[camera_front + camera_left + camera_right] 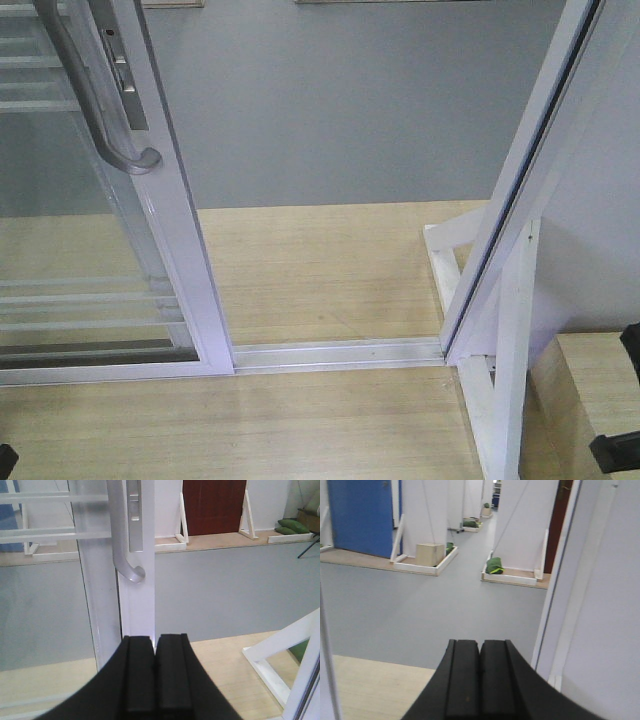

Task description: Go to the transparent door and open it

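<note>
Both jaws pressed together, left tool (155,672) faces transparent door (137,600).

No readable text or labels anywhere

Gap between transparent door (150,250) and frame (520,190)

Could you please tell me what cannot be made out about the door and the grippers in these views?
- Door handle: its top is cut off by the upper edge in the front and left wrist views.
- Transparent door: its left side runs off the front view.
- Right gripper: nothing shows how near it is to the door.
</note>
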Tool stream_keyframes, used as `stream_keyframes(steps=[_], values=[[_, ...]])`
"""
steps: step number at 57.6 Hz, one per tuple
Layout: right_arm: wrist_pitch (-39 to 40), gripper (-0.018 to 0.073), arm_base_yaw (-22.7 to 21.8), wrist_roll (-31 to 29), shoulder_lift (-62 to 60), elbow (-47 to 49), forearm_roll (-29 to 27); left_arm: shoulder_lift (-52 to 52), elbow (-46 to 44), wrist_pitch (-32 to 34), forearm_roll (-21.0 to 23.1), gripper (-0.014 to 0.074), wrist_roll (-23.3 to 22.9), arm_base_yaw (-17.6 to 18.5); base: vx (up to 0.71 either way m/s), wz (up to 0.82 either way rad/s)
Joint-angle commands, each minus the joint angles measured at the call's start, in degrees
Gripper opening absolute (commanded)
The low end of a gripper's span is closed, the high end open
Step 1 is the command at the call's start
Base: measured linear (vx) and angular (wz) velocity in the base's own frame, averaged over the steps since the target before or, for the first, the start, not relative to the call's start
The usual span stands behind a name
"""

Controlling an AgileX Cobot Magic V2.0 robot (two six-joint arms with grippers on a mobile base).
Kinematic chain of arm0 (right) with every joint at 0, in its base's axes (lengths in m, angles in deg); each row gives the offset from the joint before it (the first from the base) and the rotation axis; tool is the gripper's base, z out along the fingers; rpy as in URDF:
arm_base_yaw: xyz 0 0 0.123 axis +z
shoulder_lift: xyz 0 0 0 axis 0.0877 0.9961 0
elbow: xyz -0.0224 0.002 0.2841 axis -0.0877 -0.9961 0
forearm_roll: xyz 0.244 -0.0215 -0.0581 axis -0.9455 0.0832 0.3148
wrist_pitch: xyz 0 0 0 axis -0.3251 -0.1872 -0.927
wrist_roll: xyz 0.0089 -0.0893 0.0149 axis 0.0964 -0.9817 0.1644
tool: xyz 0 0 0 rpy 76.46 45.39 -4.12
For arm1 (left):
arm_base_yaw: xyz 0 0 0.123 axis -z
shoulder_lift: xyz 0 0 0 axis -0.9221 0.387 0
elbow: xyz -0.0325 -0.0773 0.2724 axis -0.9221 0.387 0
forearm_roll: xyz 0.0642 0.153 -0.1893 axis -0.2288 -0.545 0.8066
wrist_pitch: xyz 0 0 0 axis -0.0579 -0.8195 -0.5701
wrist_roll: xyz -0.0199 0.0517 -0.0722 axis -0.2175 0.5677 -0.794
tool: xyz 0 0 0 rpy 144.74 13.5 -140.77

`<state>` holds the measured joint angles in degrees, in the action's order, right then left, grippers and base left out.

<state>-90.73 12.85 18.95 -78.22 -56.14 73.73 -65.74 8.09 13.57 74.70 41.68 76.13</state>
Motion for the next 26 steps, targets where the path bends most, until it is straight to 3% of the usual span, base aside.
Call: stream_keyframes(steps=[1,26], values=[[5.0,-0.0003,-2.5,-0.2,-0.9,-0.2,0.3,-0.8,0.9,4.7,0.4,0.0003,-0.5,0.4,0.00,0.00],[5.0,-0.0003,-4.0,-0.3,-0.9,-0.2,0.2,-0.8,0.9,4.7,0.4,0.0003,-0.5,0.4,0.00,0.00]])
